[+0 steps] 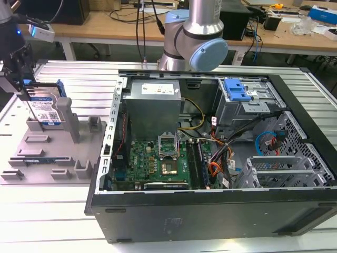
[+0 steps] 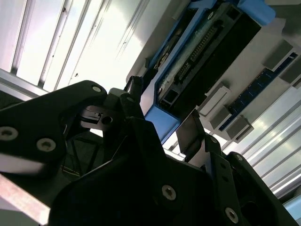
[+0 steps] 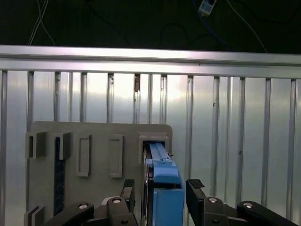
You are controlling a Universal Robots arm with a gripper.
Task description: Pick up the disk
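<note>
Plainly: claw open, straddling upright disk, gaps both sides.

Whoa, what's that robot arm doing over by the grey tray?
The robot arm holds its tool low over the disk, a hard drive with blue rails standing on edge in a slot of the grey tray. One finger sits on each side of the disk with small gaps showing, so it is not gripped yet. An open computer case lies at the exterior view's right of the tray.

Blue-railed silver disk upright in grey tray
</note>
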